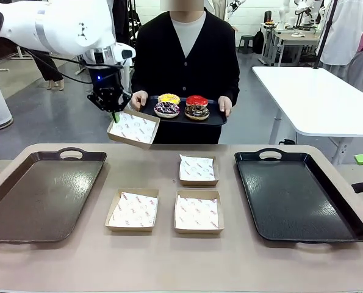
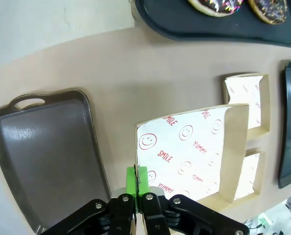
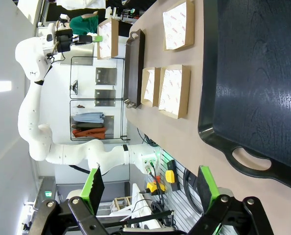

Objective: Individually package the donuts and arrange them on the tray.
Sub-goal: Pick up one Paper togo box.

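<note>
Ideally, the box (image 1: 132,128) — pinched by its rim in the left gripper (image 1: 115,116) — is held level beside the donuts (image 1: 181,105) so one is set in cleanly.

This was a robotics lab rather than a kitchen or a shop. A jointed white robot arm (image 1: 53,27) reached in over the beige tabletop (image 1: 169,262), and in the right wrist view its base stood beside trailing cables (image 3: 147,143) and a yellow box with a red push-button (image 3: 157,187). Around it lay an open hall with a bare grey floor (image 1: 53,122), a plain white table (image 1: 321,91) and a far desk (image 1: 291,35) crowded with equipment, while a metal rack (image 3: 89,122) held hanging clothes.
</note>
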Action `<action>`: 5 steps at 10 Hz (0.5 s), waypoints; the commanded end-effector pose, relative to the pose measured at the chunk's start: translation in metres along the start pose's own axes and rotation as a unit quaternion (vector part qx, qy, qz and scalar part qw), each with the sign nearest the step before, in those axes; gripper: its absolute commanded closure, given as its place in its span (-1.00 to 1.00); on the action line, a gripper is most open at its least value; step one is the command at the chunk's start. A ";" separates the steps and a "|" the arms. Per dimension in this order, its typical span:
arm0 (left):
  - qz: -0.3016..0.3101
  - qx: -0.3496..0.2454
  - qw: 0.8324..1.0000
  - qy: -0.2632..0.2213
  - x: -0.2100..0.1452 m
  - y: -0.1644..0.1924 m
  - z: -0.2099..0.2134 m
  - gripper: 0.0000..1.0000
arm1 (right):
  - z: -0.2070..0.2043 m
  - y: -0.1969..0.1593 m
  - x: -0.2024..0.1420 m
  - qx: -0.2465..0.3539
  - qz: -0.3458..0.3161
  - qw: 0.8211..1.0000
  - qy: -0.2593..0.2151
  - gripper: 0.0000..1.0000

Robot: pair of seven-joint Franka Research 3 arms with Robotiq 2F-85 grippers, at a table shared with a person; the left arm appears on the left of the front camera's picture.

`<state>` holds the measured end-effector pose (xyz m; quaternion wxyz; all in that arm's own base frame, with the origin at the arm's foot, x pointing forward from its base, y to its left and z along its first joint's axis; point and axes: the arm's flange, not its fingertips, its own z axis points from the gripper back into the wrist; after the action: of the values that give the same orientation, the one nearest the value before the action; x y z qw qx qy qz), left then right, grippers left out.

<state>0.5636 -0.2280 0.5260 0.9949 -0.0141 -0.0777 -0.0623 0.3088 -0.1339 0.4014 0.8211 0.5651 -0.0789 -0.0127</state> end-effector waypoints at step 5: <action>0.000 0.000 1.000 0.000 0.000 0.000 0.000 1.00 | 0.001 0.002 0.002 0.008 0.000 1.000 -0.003 -1.00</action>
<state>0.5647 -0.2311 0.5235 0.9952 -0.0144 -0.0754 -0.0608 0.3088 -0.1339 0.4014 0.8211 0.5651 -0.0789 -0.0127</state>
